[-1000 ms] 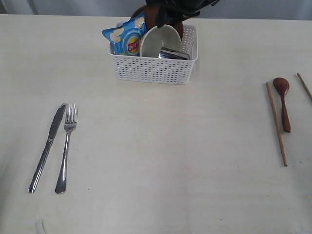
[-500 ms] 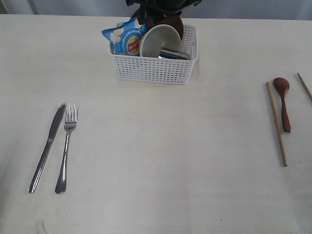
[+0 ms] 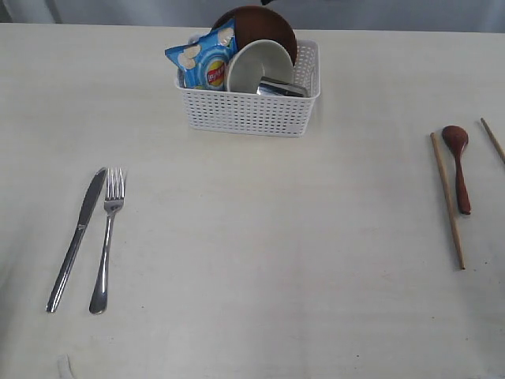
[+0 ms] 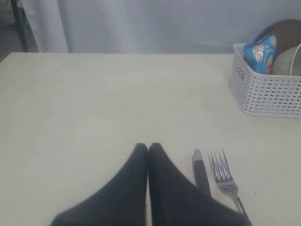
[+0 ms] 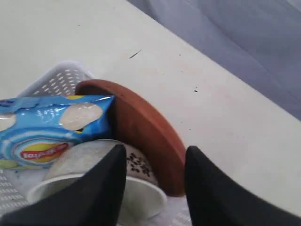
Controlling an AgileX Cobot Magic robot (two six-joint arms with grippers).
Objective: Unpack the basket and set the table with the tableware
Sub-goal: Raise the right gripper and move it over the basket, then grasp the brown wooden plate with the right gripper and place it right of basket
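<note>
The white basket [image 3: 251,110] stands at the table's far middle and holds the reddish-brown plate [image 3: 260,22] on edge, the pale bowl [image 3: 259,66] and the steel cup [image 3: 280,88]. On the left of the table [image 3: 260,260] lie the knife [image 3: 76,237] and fork [image 3: 106,237]; the dark spoon [image 3: 458,162] and chopsticks [image 3: 447,197] lie on the right. My right gripper [image 5: 155,153] is open above the basket, its fingers astride the plate [image 5: 141,127] beside the bowl [image 5: 94,165]. Shut and empty, my left gripper [image 4: 148,147] hovers near the knife [image 4: 201,172] and fork [image 4: 223,172]. Only my right gripper's fingertips show at the top edge of the exterior view.
A blue chips bag [image 3: 203,59] leans in the basket's left end, also visible in the right wrist view as the chips bag [image 5: 47,129]. A second chopstick [image 3: 493,140] lies at the right edge. A grey curtain [image 4: 164,23] hangs behind the table's far edge.
The dark arm that covered the plate above the basket has risen almost out of the exterior view, leaving the plate's top uncovered. Nothing in the basket or on the table has moved.
</note>
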